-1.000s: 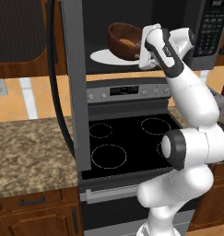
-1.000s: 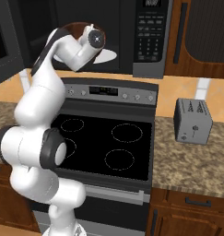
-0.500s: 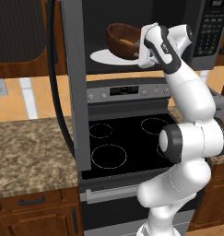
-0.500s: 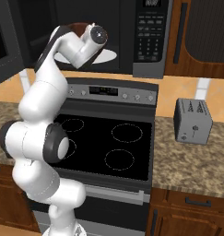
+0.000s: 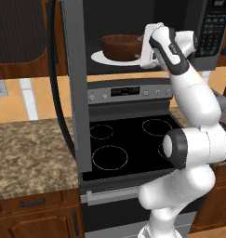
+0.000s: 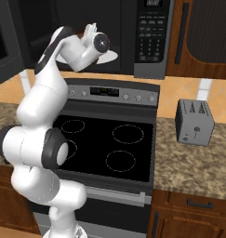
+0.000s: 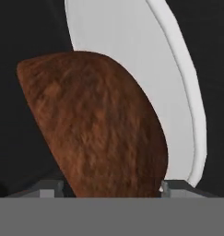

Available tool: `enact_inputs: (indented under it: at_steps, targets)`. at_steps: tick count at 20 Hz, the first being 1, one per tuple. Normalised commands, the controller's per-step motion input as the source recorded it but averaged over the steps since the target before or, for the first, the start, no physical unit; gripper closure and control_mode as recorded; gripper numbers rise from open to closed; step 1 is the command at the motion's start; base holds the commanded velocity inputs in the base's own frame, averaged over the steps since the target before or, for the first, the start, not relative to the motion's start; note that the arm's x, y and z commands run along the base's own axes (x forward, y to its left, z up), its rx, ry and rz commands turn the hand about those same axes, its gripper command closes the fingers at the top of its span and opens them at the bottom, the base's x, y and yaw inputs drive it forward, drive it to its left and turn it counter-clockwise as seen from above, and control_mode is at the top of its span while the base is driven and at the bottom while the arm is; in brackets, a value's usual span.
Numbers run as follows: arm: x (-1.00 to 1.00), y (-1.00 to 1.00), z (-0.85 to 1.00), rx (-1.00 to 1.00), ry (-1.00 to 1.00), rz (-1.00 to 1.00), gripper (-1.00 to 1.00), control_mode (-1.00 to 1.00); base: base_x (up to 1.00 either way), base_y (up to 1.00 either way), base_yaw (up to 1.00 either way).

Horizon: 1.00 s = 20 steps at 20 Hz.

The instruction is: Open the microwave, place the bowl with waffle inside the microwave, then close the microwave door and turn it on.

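Granite counter [image 5: 26, 153] and a black stove [image 5: 128, 148] sit under the microwave [image 6: 151, 37], whose door [image 5: 75, 83] hangs wide open to the left. Up inside, the gripper [image 5: 147, 46] is at the right side of the reddish-brown bowl [image 5: 121, 46]; its fingertips sit on either side of the bowl in the hand view, though I can't quite tell whether they are pinching it. That bowl rests on the white turntable plate [image 5: 103, 58]. A grey toaster [image 6: 194, 122] stands on the right counter.
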Motion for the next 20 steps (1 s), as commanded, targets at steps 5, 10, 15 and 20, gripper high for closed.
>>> enact_inputs:
  at_steps: [5, 10, 15, 20]
  targets:
    - [-0.46, -0.06, 0.07, 0.12, -0.27, 0.03, -1.00, -1.00, 0.00, 0.00, 0.00]
    - [-0.85, -0.13, -0.05, 0.04, -0.20, 0.05, -1.00, -1.00, 0.00, 0.00, 0.00]
    - [-0.94, -0.18, -0.30, -0.12, -0.16, 0.07, -1.00, -1.00, 0.00, 0.00, 0.00]
    - [-0.12, 0.00, -0.25, -0.26, -0.06, 0.02, -1.00, -1.00, 0.00, 0.00, 0.00]
